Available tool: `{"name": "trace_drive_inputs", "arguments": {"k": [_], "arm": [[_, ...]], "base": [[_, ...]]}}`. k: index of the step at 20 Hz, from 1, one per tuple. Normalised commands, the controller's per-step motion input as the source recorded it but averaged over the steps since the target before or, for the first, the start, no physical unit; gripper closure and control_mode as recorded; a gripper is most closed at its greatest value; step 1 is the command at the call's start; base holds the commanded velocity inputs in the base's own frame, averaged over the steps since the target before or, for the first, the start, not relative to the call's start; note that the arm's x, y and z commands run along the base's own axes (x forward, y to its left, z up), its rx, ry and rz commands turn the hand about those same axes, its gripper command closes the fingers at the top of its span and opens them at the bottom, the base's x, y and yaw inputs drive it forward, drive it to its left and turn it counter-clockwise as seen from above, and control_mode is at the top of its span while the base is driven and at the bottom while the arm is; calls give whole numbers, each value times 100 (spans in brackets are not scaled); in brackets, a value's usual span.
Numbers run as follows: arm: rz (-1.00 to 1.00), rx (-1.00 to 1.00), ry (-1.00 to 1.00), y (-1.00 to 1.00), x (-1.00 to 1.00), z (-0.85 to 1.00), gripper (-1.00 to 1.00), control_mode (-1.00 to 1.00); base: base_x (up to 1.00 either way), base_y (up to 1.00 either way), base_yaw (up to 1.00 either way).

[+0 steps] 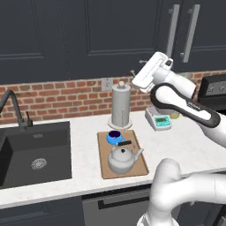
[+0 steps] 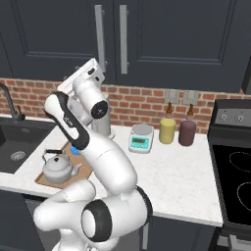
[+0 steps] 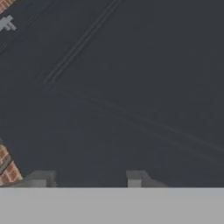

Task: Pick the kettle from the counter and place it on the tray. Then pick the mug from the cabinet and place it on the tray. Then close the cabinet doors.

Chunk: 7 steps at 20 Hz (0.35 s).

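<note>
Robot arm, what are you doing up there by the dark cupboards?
The kettle and the blue mug both sit on the wooden tray on the counter. The gripper is raised in front of the cabinet doors, empty, fingers apart. The doors look closed, so the job seems about done.
</note>
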Motion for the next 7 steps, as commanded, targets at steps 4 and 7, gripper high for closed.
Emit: {"name": "trace_drive_inputs", "arguments": {"k": [4,7], "arm": [[39,7,0,-26,15,0,-100,-100],[36,1,0,-11,-13,0,-100,-100]], "base": [[0,0,0],[0,0,0]]}}
